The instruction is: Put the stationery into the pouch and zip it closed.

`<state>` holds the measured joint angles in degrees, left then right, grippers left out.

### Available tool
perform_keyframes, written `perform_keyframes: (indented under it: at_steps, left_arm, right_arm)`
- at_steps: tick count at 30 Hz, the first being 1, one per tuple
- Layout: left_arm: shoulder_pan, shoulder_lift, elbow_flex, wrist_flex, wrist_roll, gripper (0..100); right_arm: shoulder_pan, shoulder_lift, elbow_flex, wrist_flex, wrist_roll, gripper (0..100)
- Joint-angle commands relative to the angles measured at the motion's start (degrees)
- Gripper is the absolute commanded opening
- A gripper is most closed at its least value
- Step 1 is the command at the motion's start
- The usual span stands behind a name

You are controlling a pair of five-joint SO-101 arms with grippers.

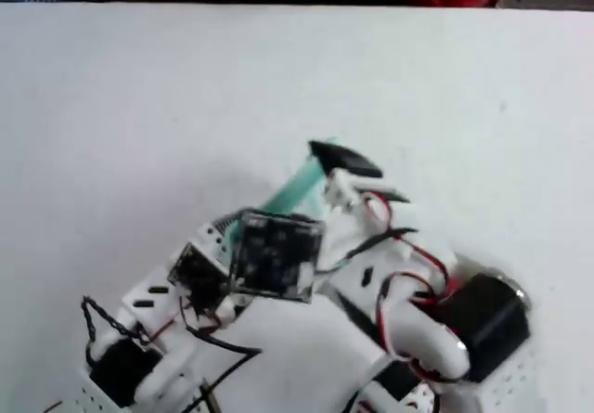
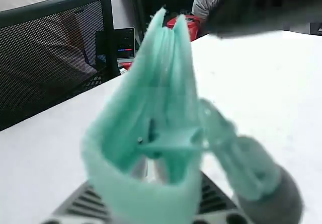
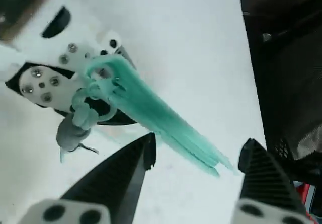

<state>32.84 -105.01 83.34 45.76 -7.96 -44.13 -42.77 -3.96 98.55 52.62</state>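
Mint-green pouch (image 3: 151,110) is being clamped by left jaws, seemingly offering its free end to wide-open, empty right jaws.

pouch (image 1: 295,188) partly hidden under right arm (image 1: 186,283)

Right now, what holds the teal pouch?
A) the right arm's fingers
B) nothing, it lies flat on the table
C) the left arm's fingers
C: the left gripper is clamped on one end of the pouch, lifting it, while the right gripper stands open near the free end.
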Motion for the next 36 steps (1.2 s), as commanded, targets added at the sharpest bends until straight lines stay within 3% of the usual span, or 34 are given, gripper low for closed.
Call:
perform_keyframes:
  at_steps: [1, 5, 14, 16, 19, 21, 24, 28, 32, 36]
  left_arm:
    - [-1.0, 0.3, 0.3, -0.8, -0.7, 2]
    - [-1.0, 0.3, 0.3, -0.8, -0.7, 2]
    - [-0.7, 0.3, 0.3, -0.7, -0.7, 2]
    - [-0.7, 0.3, 0.3, -0.7, -0.7, 2]
    - [-1.0, 0.3, 0.3, -0.7, -0.5, 4]
    - [-1.2, 0.3, 0.3, -0.7, 0.1, 11]
    - [-3.5, 0.3, -0.3, 1.1, 8.4, 18]
    - [-9.6, 0.3, -4.8, 4.0, 14.8, 21]
    - [-13.1, 0.3, -7.7, 6.1, 16.8, 21]
    - [-13.5, 0.3, -7.7, 6.1, 16.8, 21]
  right_arm:
    - [-3.5, 0.0, 2.5, 0.3, 3.6, 26.5]
    - [-6.8, 0.5, 5.5, 0.3, 7.9, 26.5]
    - [-4.4, 9.8, 4.0, -0.3, 15.0, 25.2]
    - [-4.6, 13.0, 1.6, -0.2, 15.0, 19.6]
    - [-4.6, 14.6, -1.3, -0.3, 15.1, 0.0]
    - [-4.4, 14.4, -1.6, -0.1, 14.9, 4.6]
    - [-3.8, 12.7, -1.5, -0.1, 14.8, 2.5]
    - [3.0, 11.9, -1.6, -1.1, 14.3, 2.1]
    - [8.9, 11.9, -0.9, -7.8, 3.0, 2.1]
    - [11.6, 11.9, 2.1, -15.6, -13.5, 2.1]
